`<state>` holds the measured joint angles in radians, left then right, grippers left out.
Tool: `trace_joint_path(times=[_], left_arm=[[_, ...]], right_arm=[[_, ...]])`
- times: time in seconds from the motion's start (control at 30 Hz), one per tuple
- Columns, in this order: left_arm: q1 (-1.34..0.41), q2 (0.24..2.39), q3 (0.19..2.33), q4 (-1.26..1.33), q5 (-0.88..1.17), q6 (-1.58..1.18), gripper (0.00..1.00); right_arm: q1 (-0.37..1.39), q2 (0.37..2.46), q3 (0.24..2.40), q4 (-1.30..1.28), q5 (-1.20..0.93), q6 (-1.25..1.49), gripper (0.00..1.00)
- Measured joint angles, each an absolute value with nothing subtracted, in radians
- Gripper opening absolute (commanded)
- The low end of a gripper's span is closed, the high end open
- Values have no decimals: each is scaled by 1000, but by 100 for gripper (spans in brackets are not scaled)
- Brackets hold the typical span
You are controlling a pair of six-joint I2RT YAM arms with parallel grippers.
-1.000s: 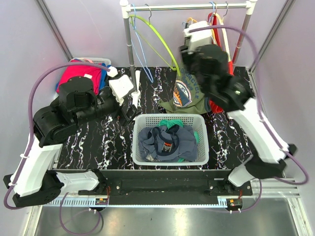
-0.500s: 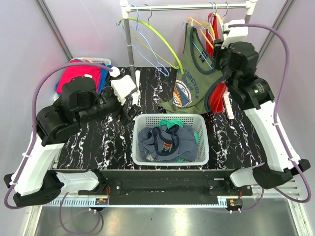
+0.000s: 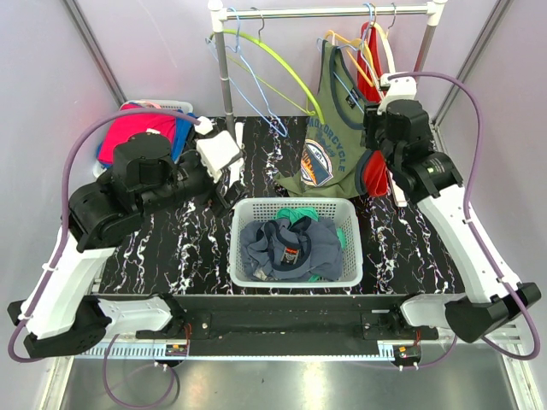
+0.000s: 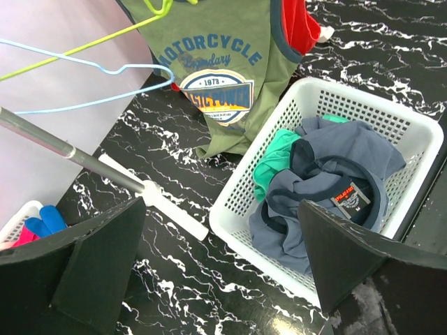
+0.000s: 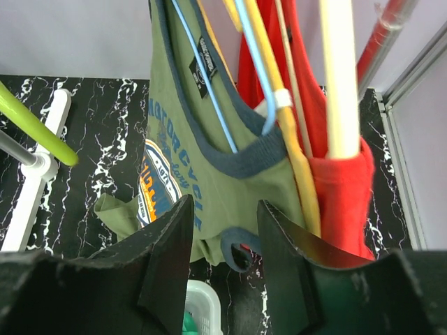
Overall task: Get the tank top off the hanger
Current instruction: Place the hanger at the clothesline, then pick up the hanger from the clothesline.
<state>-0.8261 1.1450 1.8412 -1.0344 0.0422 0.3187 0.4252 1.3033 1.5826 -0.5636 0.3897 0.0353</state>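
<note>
basket (image 3: 295,205): centre, holds grey-blue shirt (image 3: 286,248) | red garment (image 5: 342,188): hanging right | pink clothes (image 3: 137,128): back-left

Hangers (image 5: 269,70) and red top (image 5: 342,188) crowd the tank top's (image 5: 202,160) right; basket (image 3: 239,248) fills mid-worktop; bare worktop (image 3: 192,248) free on either side.

The tank top (image 5: 209,181) is soft, matt olive cloth with navy trim and a smooth printed badge. Its hanger (image 5: 255,66) is thin and glossy blue. The red garment (image 5: 342,202) is matt cloth too. Near the glossy, marble-veined black tabletop's (image 3: 162,256) front edge, the basket (image 3: 295,203) is perforated white plastic. The rail (image 3: 333,12) is bright metal.
</note>
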Motion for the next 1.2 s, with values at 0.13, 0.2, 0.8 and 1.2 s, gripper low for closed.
trace_joint_path(times=[0.13, 0.2, 0.8, 1.2], left_arm=[[-826, 1145, 1822, -1030, 40, 319, 99], [-826, 1145, 1814, -1029, 40, 319, 99], [-826, 1143, 1805, -1025, 40, 318, 99], [-826, 1143, 1805, -1023, 41, 318, 99]], right_arm=[[416, 1266, 1557, -557, 390, 43, 54], [411, 1250, 1551, -552, 390, 43, 58], [346, 1241, 1542, -543, 337, 43, 65], [313, 1326, 1554, -542, 225, 51, 53]])
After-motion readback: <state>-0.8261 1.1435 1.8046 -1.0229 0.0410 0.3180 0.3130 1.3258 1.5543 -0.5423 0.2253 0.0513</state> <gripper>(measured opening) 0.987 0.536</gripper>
